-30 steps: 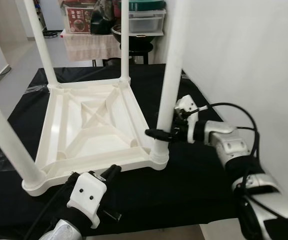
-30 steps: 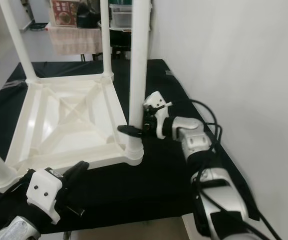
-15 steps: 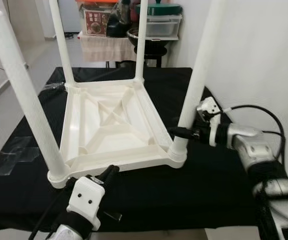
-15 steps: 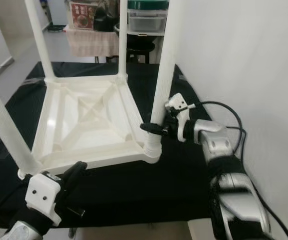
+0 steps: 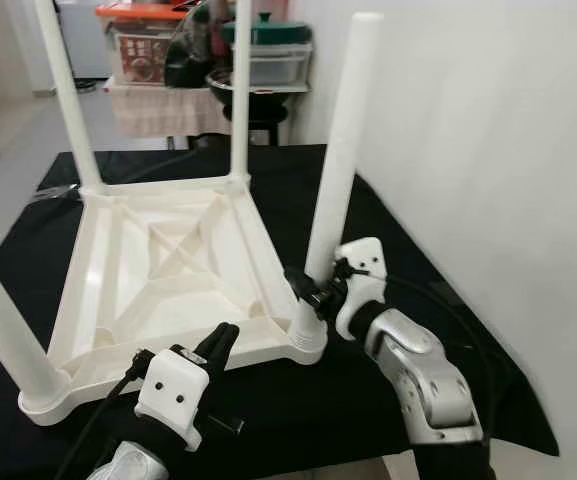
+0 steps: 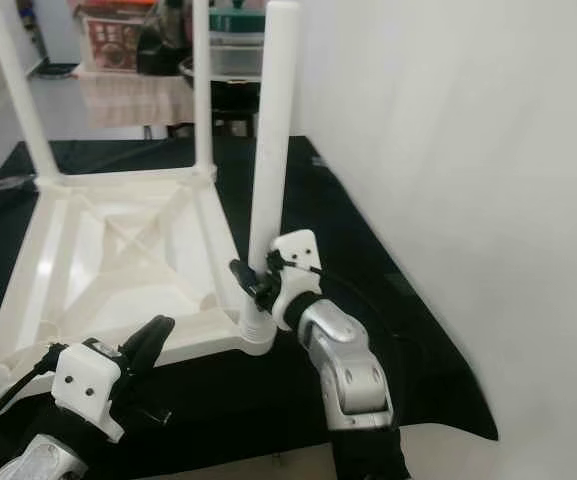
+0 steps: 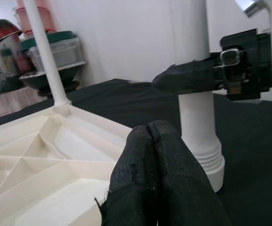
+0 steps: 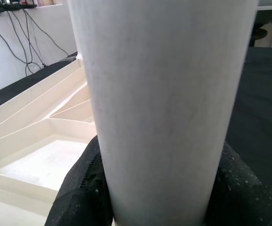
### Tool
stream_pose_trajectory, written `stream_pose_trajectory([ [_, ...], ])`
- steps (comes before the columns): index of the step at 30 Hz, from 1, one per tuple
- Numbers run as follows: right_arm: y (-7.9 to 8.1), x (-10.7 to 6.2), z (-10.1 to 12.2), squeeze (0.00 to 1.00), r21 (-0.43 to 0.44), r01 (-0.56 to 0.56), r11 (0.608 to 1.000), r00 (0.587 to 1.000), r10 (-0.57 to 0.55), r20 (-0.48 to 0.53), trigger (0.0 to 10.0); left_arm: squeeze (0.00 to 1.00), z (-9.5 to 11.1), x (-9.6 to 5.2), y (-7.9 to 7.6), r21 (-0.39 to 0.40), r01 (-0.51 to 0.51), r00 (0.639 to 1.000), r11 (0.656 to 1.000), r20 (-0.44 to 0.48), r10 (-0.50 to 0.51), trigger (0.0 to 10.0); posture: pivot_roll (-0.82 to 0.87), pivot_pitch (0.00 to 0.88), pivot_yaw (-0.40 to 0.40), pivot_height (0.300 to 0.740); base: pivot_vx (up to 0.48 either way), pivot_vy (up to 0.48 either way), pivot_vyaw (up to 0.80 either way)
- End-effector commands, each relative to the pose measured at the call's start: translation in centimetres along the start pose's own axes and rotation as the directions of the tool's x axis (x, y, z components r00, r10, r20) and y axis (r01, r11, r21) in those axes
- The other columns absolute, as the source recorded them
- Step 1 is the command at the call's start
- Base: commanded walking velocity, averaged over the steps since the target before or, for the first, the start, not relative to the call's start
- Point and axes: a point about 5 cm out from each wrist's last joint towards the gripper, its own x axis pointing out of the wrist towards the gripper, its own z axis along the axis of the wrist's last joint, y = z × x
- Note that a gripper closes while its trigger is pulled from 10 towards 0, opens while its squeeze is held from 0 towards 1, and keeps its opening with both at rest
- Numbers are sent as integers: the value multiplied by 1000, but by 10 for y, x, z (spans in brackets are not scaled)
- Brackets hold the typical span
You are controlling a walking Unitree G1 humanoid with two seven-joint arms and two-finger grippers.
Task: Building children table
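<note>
Head views: an upturned white moulded-plastic children's table [image 5: 158, 270], its underside ribbed in an X, lies on a black cloth-covered surface [image 5: 398, 270]. Smooth round legs stand upright; three are cut off by the frame. The right gripper [image 5: 313, 292] clasps the near-right leg [image 5: 340, 150] just above its threaded collar. The left gripper [image 5: 216, 348] hovers at the tabletop's near edge.

Left wrist view: both black fingers [image 7: 166, 188] are pressed together, empty.

Right wrist view: matte fingers [image 8: 77, 197] flank the leg; their tips are hidden.
</note>
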Motion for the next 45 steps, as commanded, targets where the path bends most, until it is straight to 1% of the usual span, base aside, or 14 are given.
stream_pose_trajectory([
  [1,5,6,-25,0,93,-38,995,993,48,-104,10000,0,-2,0,0,-1,12,1000,1000,1,-12,10000,91,54,-93,740,0,0,0],
  [2,5,6,-25,0,93,-38,995,993,48,-104,10000,0,-2,0,0,-1,12,1000,1000,1,-12,10000,91,54,-93,740,0,0,0],
  [3,7,7,-20,875,104,-90,990,991,100,-87,10000,0,-2,0,0,-3,17,1000,1000,3,-17,10000,94,57,-87,740,0,0,0],
  [4,8,6,-17,1000,111,-128,985,988,137,-76,10000,0,-3,0,1,-5,21,1000,1000,3,-21,10000,94,57,-87,740,0,0,0],
  [11,-17,1,16,1000,11,-191,982,981,191,-16,10000,0,-5,1,4,-12,31,1000,999,0,-31,10000,94,45,-79,740,0,0,0],
  [13,-34,-1,29,647,-32,-279,960,960,279,0,10000,0,-6,2,3,-12,31,1000,999,-1,-31,10000,97,41,-100,740,0,0,0],
  [14,-34,-1,29,647,-32,-279,960,960,279,0,10000,0,-6,2,3,-12,31,1000,999,-1,-31,10000,97,41,-100,740,0,0,0],
  [15,-38,-3,34,0,-58,-349,935,937,349,-1,10000,0,-6,2,2,-5,27,1000,1000,-5,-27,10000,96,40,-100,740,0,0,0],
  [19,-47,-6,54,0,-120,-543,831,837,547,-2,10000,0,-8,-7,-8,-82,84,995,993,-52,-89,10000,94,26,-92,740,0,0,0],
  [29,-52,1,72,0,-120,-666,736,743,669,-20,10000,0,-9,-18,-17,-184,167,980,969,-73,-182,10000,102,17,-89,740,0,0,0],
  [30,-55,3,72,0,-106,-685,721,727,686,-32,4980,0,-9,-19,-17,-186,170,980,968,-73,-186,10000,105,13,-86,740,0,0,0],
  [31,-55,3,72,0,-106,-685,721,727,686,-32,4980,0,-9,-19,-17,-186,170,980,968,-73,-186,10000,105,13,-86,740,0,0,0],
  [32,-58,5,71,0,-91,-688,720,725,687,-52,0,0,-10,-19,-18,-190,172,979,967,-76,-189,10000,107,11,-86,740,0,0,0],
  [45,-79,-14,46,0,-64,-670,740,741,662,-112,0,0,-14,-22,-15,-177,166,979,970,-89,-184,10000,104,6,-67,740,0,0,0],
])
